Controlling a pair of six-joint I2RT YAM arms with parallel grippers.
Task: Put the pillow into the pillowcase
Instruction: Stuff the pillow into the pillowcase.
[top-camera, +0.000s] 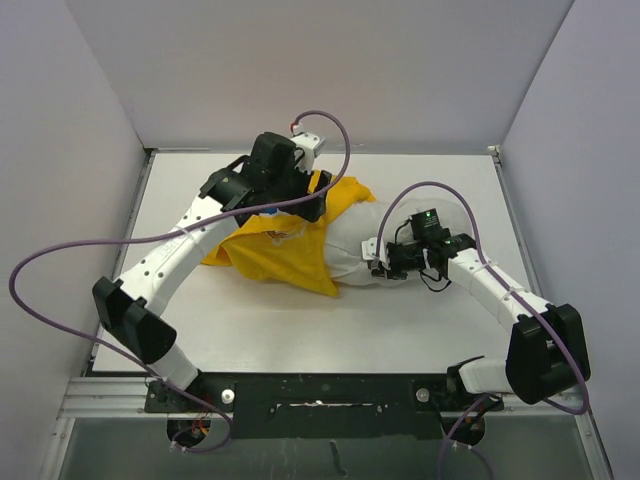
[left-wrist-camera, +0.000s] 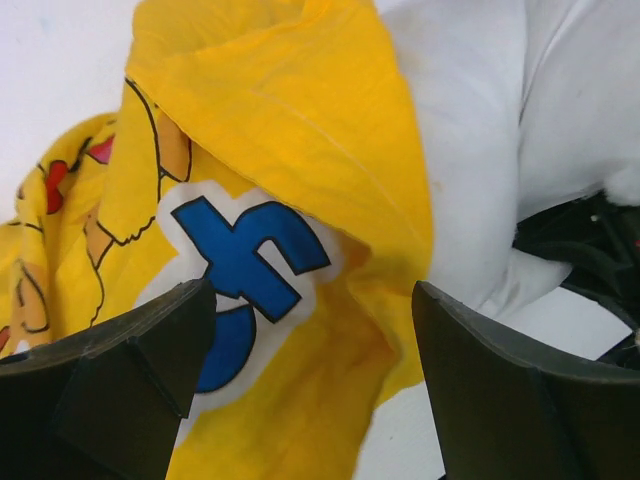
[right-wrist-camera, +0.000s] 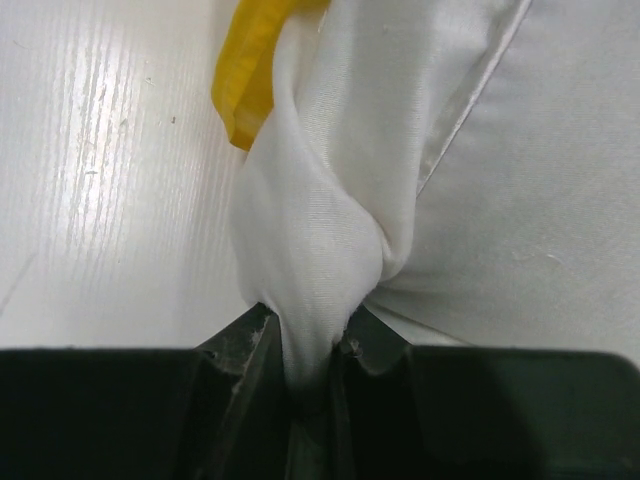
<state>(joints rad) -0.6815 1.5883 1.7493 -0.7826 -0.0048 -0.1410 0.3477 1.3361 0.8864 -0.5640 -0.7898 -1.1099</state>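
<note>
The yellow pillowcase (top-camera: 275, 250) lies crumpled at the table's middle, its blue lettering facing up in the left wrist view (left-wrist-camera: 250, 150). The white pillow (top-camera: 352, 248) sticks out of its right side, partly inside the yellow cloth. My left gripper (top-camera: 300, 205) is open just above the pillowcase's far edge, its jaws wide apart over the yellow cloth (left-wrist-camera: 315, 330). My right gripper (top-camera: 382, 262) is shut on a pinched fold at the pillow's near edge. The pillow also shows in the left wrist view (left-wrist-camera: 480, 150).
The white table (top-camera: 300, 330) is walled by grey panels at the left, back and right. A purple cable (top-camera: 330, 130) loops over the left arm, another (top-camera: 440, 190) over the right. A black rail (top-camera: 320, 395) runs along the near edge.
</note>
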